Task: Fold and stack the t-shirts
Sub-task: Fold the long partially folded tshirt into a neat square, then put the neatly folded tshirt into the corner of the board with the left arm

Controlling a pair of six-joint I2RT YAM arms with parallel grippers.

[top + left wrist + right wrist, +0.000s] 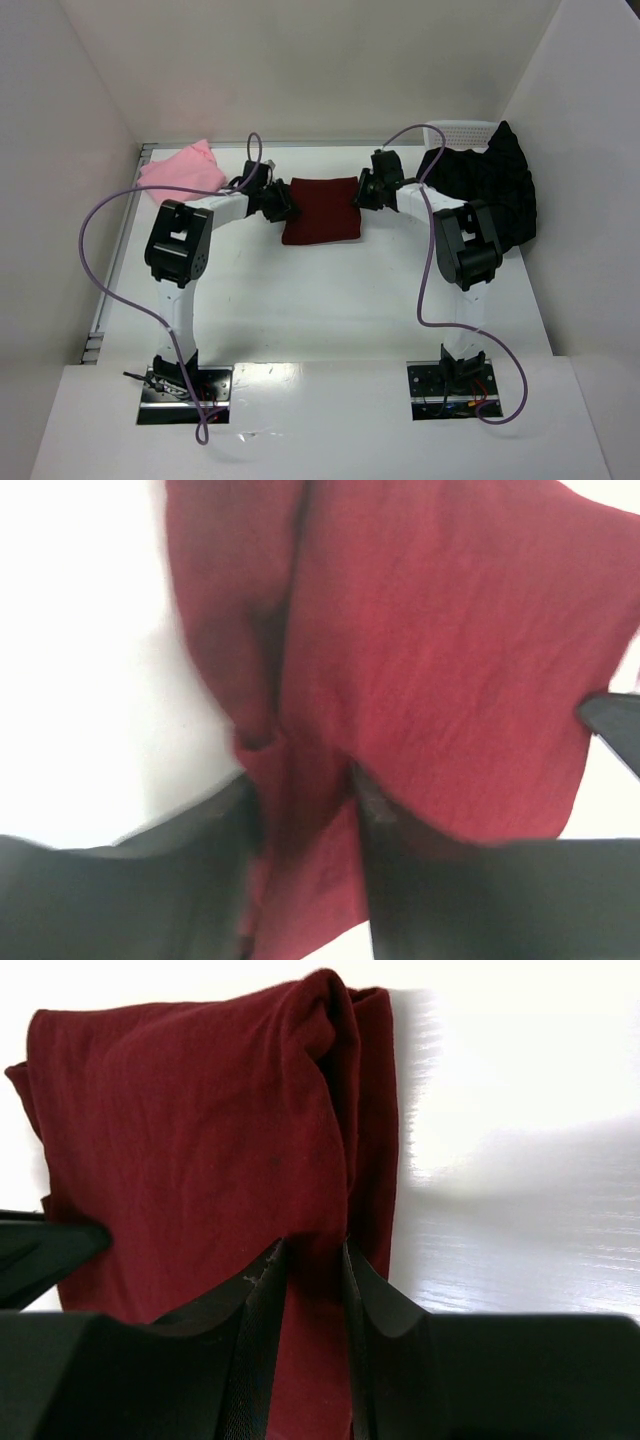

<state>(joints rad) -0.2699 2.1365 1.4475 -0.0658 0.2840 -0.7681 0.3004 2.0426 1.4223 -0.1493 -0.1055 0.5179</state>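
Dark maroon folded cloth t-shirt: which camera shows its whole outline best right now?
Top external. Only it shows the dark maroon folded cloth t-shirt whole, with all four edges visible. The left wrist view gives just a blurred close patch. The right wrist view is sharper but cuts off its near edge.

maroon t-shirt (320, 210), pink t-shirt (183, 170), black t-shirt (497, 188), white basket (462, 131)

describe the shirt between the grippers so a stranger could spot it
On the white table, look mid-back, between the left gripper and right gripper. The maroon t-shirt there is folded flat into a rectangle, unlike the crumpled pink t-shirt and black t-shirt.
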